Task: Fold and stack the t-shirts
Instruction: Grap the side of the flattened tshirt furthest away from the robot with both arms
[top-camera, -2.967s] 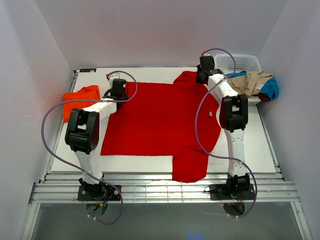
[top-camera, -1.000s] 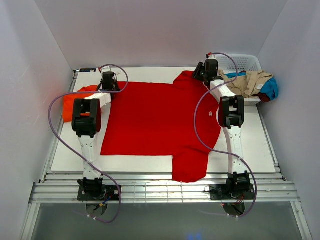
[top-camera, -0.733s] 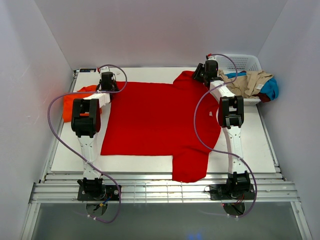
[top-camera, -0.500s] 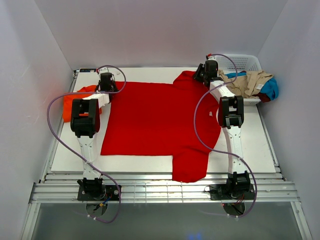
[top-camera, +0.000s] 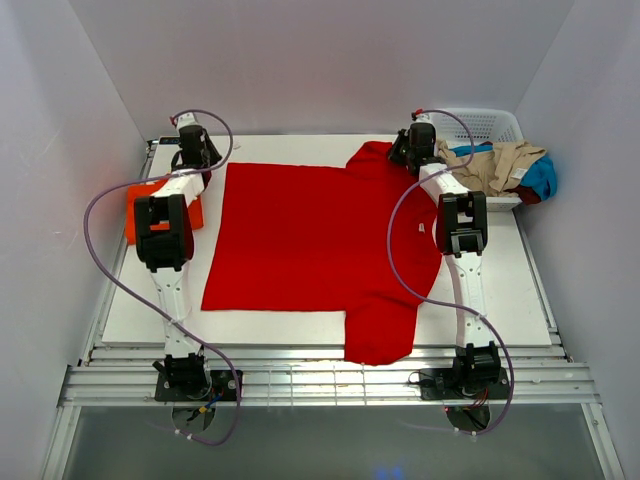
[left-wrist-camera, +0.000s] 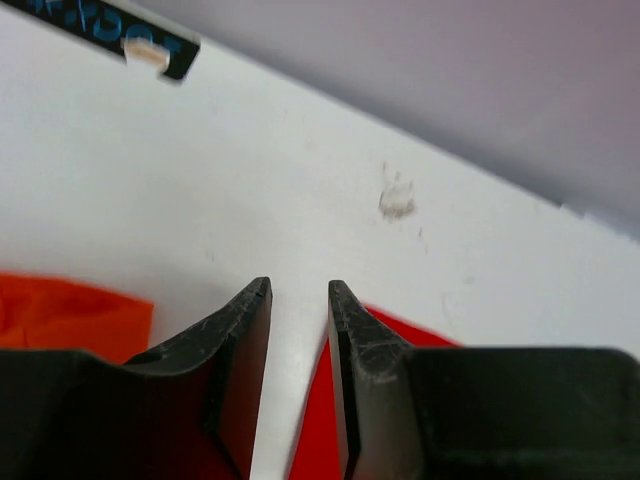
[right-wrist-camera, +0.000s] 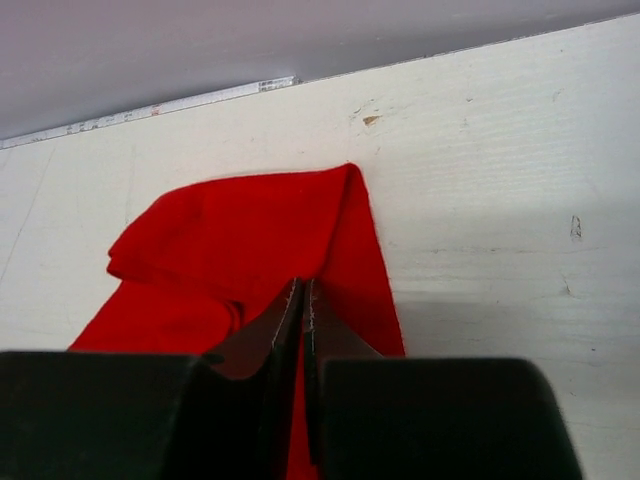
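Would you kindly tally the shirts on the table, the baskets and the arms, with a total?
Shirts on table: 2, red shirt and orange shirt
Basket: 1
Arms: 2, left arm and right arm
Total: 5

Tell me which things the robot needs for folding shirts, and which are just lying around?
For the job: red t-shirt, orange t-shirt.
Just lying around: white basket, tan and blue clothes heaped on it.

white table (top-camera: 500, 290) with a couple of scuffs, big red t-shirt (top-camera: 310, 240) spread flat across the middle, one sleeve poking past the near edge, orange t-shirt (top-camera: 135, 212) by the left edge, white lattice basket (top-camera: 490, 125) at the far right corner, little black label (left-wrist-camera: 130, 45) at far left
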